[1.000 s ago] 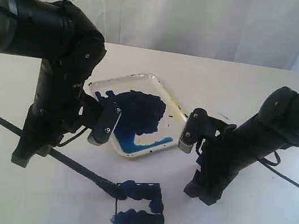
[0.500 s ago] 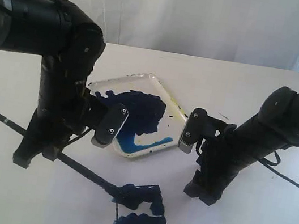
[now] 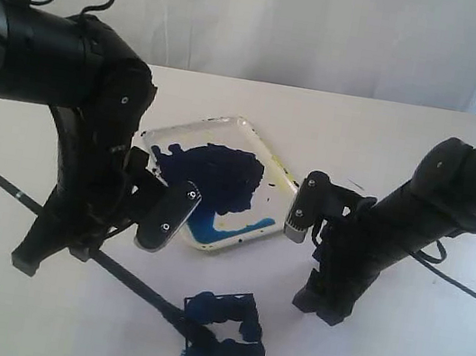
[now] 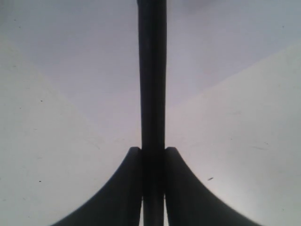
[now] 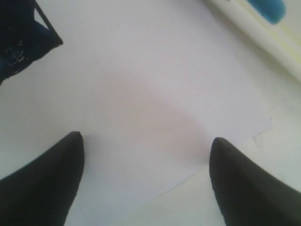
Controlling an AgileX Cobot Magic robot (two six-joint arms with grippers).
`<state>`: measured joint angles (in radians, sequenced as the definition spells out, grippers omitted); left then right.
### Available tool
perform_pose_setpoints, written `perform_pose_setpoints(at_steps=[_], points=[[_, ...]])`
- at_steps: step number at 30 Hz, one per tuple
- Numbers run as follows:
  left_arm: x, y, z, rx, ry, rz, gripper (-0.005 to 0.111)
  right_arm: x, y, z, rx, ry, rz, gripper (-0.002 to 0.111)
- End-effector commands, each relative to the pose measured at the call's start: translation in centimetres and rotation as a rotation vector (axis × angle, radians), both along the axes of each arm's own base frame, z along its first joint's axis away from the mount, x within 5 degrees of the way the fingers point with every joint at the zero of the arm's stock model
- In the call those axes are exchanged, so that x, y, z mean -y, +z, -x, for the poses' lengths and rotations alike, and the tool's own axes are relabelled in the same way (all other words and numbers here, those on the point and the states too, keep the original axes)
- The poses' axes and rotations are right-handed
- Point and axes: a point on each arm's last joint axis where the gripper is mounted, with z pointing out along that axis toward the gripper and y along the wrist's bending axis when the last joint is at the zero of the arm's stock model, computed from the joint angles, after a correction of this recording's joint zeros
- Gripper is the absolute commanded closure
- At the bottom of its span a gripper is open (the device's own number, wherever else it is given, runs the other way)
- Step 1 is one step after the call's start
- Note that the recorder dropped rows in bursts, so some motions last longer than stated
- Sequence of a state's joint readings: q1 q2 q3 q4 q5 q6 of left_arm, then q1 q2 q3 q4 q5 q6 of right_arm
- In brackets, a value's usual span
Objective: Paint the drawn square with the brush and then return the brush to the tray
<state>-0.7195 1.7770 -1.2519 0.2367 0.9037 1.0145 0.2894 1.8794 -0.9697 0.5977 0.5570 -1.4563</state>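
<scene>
The brush (image 3: 125, 280) lies slanted low over the table, its dark tip resting inside the lower left of the drawn square (image 3: 244, 319). Dark blue paint covers most of the square, with a small white patch left at its centre. My left gripper (image 3: 64, 236) is shut on the brush's black handle (image 4: 152, 70), which runs straight out between the jaws of that gripper (image 4: 153, 150). The tray (image 3: 229, 123), with its big dark blue blotch, sits behind the square. My right gripper (image 3: 322, 306) rests to the right of the square; it (image 5: 146, 139) is open and holds nothing.
A white paper sheet (image 5: 141, 94) covers the table under the square, and its edge passes close under the right gripper's fingers. One painted corner of the square (image 5: 21, 42) and the tray's rim (image 5: 263, 35) show in the right wrist view. A pale curtain hangs behind the table.
My left arm has dropped and shifted right, sliding the brush along. The tip went from the square's upper left edge down into its lower left part. The right arm has stayed still.
</scene>
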Motion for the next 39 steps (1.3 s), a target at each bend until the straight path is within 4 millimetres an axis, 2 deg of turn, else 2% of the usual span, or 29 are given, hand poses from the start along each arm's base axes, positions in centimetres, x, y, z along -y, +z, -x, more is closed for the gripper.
perform_pose_setpoints(at_steps=[1, 11, 26, 39], points=[[-0.5, 0.1, 0.5, -0.036, -0.039, -0.053, 0.107, 0.1, -0.4, 0.0, 0.007, 0.009, 0.018, 0.039], [-0.4, 0.2, -0.4, 0.062, 0.002, -0.039, 0.107, 0.1, -0.4, 0.0, 0.007, 0.009, 0.018, 0.039], [-0.9, 0.4, -0.9, 0.136, 0.058, -0.085, 0.107, 0.1, -0.4, 0.0, 0.007, 0.009, 0.018, 0.039], [-0.6, 0.4, -1.2, 0.169, 0.071, -0.047, 0.107, 0.1, -0.4, 0.0, 0.006, 0.007, 0.018, 0.039]])
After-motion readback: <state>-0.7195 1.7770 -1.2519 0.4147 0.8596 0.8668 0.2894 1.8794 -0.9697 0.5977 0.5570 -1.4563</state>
